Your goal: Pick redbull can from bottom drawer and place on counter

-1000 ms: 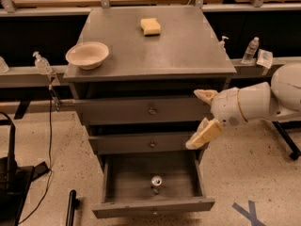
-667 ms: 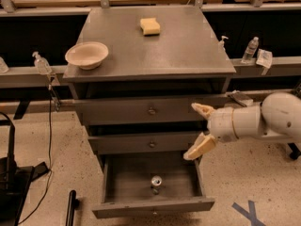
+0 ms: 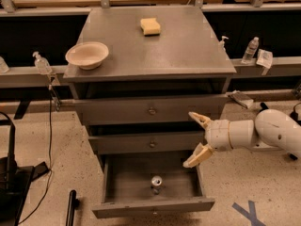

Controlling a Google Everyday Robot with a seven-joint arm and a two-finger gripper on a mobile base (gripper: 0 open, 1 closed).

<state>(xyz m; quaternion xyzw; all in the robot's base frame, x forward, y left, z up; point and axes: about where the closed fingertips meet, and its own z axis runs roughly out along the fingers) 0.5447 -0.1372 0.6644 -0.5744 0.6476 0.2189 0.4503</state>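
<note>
The redbull can [image 3: 155, 183] stands upright near the middle of the open bottom drawer [image 3: 153, 205], its shiny round lid facing up. My gripper [image 3: 196, 138] comes in from the right on a white arm. It is open and empty, with one finger up by the top drawer front and the other over the drawer's right side. It is above and to the right of the can, apart from it. The grey counter [image 3: 188, 55] tops the cabinet.
A tan bowl [image 3: 87, 55] sits at the counter's left front and a yellow sponge [image 3: 150, 26] at its back. Clear bottles stand on the side ledges [image 3: 252, 50] [image 3: 41, 63]. The top and middle drawers are shut. Black equipment [image 3: 9, 182] stands on the floor at left.
My gripper and arm have moved left and down, toward the open bottom drawer. The can, bowl and sponge have not moved.
</note>
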